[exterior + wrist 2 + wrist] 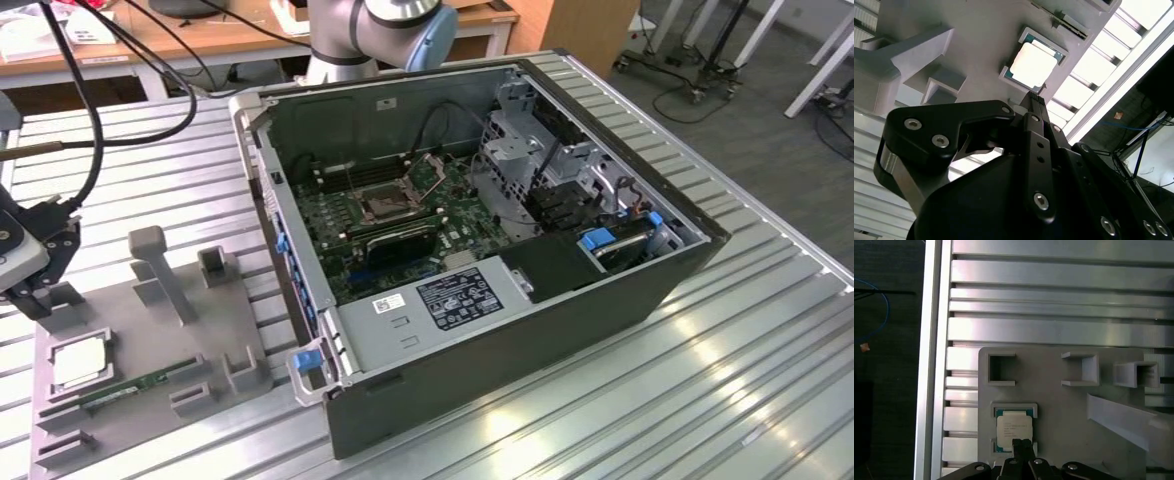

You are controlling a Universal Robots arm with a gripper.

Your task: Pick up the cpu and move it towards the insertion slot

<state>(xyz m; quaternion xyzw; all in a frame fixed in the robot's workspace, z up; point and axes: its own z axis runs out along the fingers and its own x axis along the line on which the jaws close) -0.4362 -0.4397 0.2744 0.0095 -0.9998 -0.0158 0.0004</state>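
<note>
The cpu [80,362] lies flat in a square holder on the grey fixture plate [147,330], at the exterior view's left. Its silvery top with a green rim shows in both wrist views [1034,64] [1013,426]. My gripper [36,303] hangs just above the plate beside the chip. Its two thin fingers [1017,444] are pressed together with nothing between them, their tips over the chip's near edge [1034,98]. The insertion slot [387,205], a square socket with a silver frame, sits on the motherboard inside the open computer case [627,290].
A green memory stick [136,384] lies on the plate next to the chip. Grey posts [158,272] and small brackets [1083,369] rise from the plate. The case's side wall [287,250] stands between plate and motherboard. Cables [80,120] hang over the grooved metal table [747,400].
</note>
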